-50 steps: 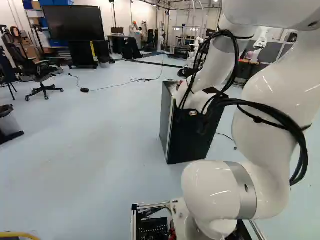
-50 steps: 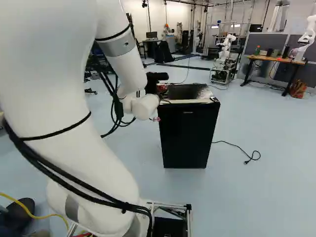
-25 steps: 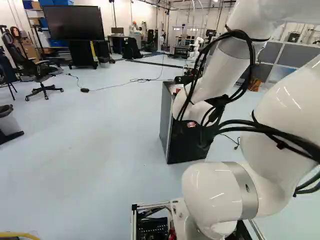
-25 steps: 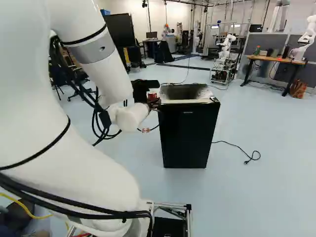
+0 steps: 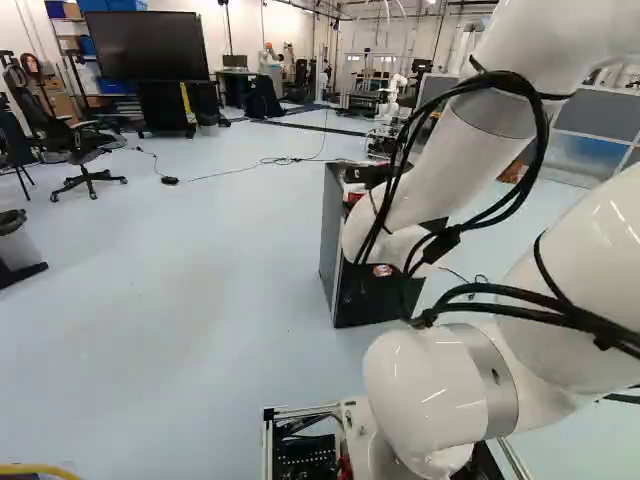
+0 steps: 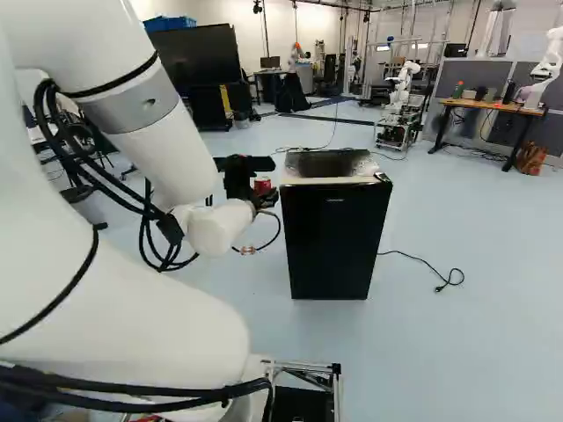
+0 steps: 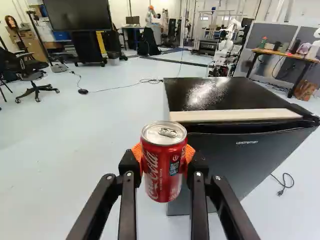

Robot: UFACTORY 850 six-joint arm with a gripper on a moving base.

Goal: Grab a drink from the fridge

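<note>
Holding a red can (image 7: 164, 167) upright, the gripper (image 6: 264, 195) had its orange pads (image 7: 136, 151) pressed on it from two sides, the silver lid rising above them. In the right base view the can was just left of the fridge (image 6: 335, 246), near the level of its top; in the wrist view it overlapped the fridge's near corner, and whether it cleared that edge by much I could not tell.

The fridge's dark top (image 7: 215, 92) ended at a pale strip (image 7: 235, 115) along its front edge. The door faced the arm (image 5: 455, 165) and looked closed. A loop of thin cable (image 6: 279, 236) hung below the gripper, near the fridge's side edge.

On the side of the fridge where the can was, a broad stretch of pale floor (image 7: 75, 150) ran out to the office chair (image 7: 34, 80), with a black cord (image 7: 115, 87) and its small box (image 7: 83, 91) lying across the far part. A bin (image 5: 18, 245) stood at the left of the left base view. On the fridge's other side, a power cord (image 6: 418, 259) curled over the floor to its plug, well short of the desk (image 6: 493, 105).
</note>
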